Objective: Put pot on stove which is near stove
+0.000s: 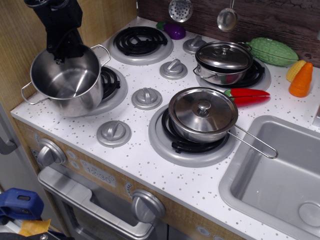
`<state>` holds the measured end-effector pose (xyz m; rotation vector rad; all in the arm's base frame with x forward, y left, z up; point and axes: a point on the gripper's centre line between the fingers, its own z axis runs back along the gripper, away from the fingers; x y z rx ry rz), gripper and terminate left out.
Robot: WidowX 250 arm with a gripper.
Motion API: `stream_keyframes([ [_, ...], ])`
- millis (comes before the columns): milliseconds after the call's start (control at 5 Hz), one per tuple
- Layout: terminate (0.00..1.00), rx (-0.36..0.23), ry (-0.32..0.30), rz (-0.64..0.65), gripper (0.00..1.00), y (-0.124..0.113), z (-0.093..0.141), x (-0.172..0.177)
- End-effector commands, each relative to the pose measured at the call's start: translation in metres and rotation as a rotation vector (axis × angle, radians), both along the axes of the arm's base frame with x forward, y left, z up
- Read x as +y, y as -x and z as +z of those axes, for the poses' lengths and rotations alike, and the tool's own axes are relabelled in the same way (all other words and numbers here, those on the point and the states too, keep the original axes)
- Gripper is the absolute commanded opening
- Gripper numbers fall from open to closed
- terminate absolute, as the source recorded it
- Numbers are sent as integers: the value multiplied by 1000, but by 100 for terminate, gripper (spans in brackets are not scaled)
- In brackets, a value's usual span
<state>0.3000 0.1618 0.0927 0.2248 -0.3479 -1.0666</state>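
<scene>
now clamped by the gripper [59, 54] at its far rim, pot [67, 85] hanging over the stove [111, 81], offset left; needs nudging right, then lowering.

Pot [68, 85] shiny steel; stove [111, 84] matt black coil, grey ring; countertop [145, 160] speckled white.

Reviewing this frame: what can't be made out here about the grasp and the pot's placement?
- Fingers: dark against the arm at the pot rim, so how they grip is unclear.
- Pot's base: hidden by its wall; resting or lifted, unknown.
- Stove coil: mostly covered by the pot.
- Arm: cut off by the top edge.
</scene>
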Motion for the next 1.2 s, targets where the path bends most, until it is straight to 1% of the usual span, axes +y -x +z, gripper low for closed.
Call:
stream_keyframes([
  [0, 0, -88, -68, -58, 0, -22, 12, 10],
  [200, 0, -126, -96, -79, 0, -31, 9, 16],
  [400, 0, -145, -108, -91, 0, -38, 10, 20],
  [800, 0, -160, -109, -117, 0, -50, 10, 24],
  [1000, 0, -183, -97, -119, 100, -53, 6, 23],
])
